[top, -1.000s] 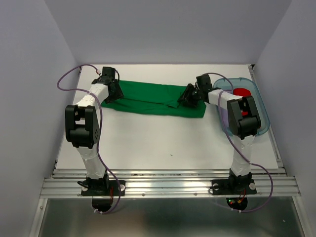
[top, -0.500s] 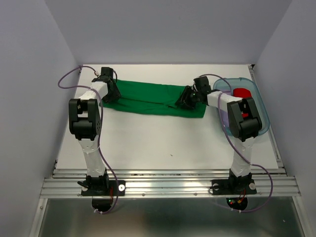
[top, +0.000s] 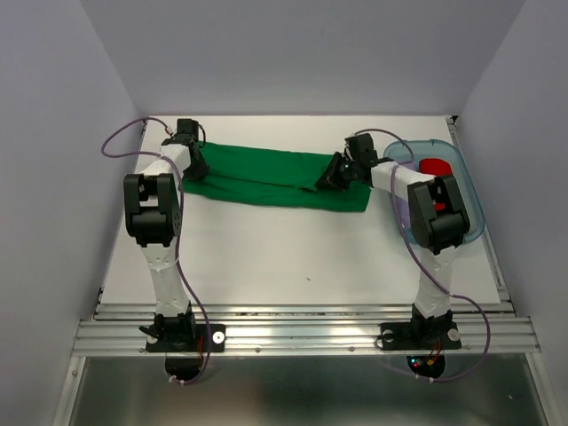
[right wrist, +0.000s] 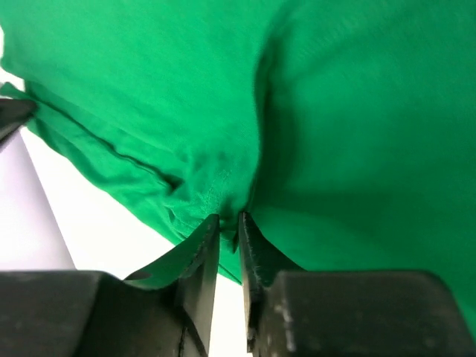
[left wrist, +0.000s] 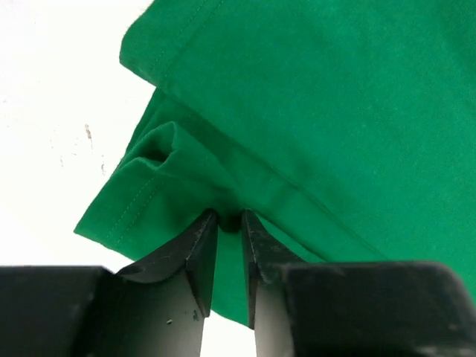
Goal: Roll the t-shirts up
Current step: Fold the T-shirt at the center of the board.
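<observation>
A bright green t-shirt (top: 266,176) lies folded into a long band across the far middle of the white table (top: 293,257). My left gripper (top: 195,167) is at the band's left end, shut on a pinch of its fabric (left wrist: 229,217). My right gripper (top: 335,174) is near the band's right end, shut on a fold of the green fabric (right wrist: 227,212). The hemmed edge and a small fold of the shirt (left wrist: 160,149) show left of my left fingers.
A clear blue bin (top: 461,191) stands at the right of the table with a red fabric roll (top: 435,167) in it, partly behind my right arm. The back wall is close behind the shirt.
Both grippers have closed, with the shirt's ends pinched. The left arm's elbow has swung inward. The shirt's band has barely shifted.
</observation>
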Tool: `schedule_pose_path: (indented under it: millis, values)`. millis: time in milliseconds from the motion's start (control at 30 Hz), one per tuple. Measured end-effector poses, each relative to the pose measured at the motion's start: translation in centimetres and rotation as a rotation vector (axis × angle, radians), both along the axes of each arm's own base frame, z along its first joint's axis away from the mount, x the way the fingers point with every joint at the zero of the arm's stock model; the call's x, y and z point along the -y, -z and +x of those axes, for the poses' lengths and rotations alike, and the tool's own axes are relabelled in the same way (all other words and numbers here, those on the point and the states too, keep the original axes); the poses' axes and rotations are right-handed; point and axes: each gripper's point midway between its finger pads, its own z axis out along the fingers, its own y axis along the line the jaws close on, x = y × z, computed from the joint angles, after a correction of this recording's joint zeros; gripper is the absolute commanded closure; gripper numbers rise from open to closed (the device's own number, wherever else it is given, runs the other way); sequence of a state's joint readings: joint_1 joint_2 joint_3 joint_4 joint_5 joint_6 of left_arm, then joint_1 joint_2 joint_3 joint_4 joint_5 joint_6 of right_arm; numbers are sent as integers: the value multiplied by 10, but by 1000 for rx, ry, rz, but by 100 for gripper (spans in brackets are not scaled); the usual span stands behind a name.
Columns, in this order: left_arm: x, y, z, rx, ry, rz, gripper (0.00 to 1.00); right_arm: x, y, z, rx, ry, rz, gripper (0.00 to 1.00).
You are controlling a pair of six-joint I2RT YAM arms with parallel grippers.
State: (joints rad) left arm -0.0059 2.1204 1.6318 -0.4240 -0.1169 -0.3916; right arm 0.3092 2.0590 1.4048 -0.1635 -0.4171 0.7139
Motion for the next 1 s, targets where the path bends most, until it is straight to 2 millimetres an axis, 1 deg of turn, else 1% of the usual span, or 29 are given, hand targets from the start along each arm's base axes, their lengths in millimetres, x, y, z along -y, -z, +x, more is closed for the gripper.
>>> schedule_pose_path:
  millis: [33, 100, 133, 267, 533, 633, 767, 1000]
  values:
    - [0, 1, 0, -2, 1, 1, 83, -1, -3, 2, 6, -2, 6, 91]
    - [0, 3, 0, -5, 4, 0, 95, -4, -7, 8, 21, -6, 16, 99]
    - [1, 3, 0, -6, 5, -1, 100, -6, -8, 11, 25, -7, 21, 99]
    - [0, 4, 3, -7, 7, 0, 100, -9, -13, 17, 39, -8, 33, 99]
    - [-12, 4, 4, -4, -18, 2, 100, -17, -46, 41, 121, -5, 65, 99]
    - [-19, 3, 5, 2, -31, 2, 100, -18, -53, 46, 139, -1, 71, 99]
    - [-21, 2, 6, 8, -35, 2, 100, -18, -52, 51, 148, 11, 72, 99]
    - [-21, 2, 8, 14, -34, 2, 100, -24, -36, 70, 144, 24, 83, 99]
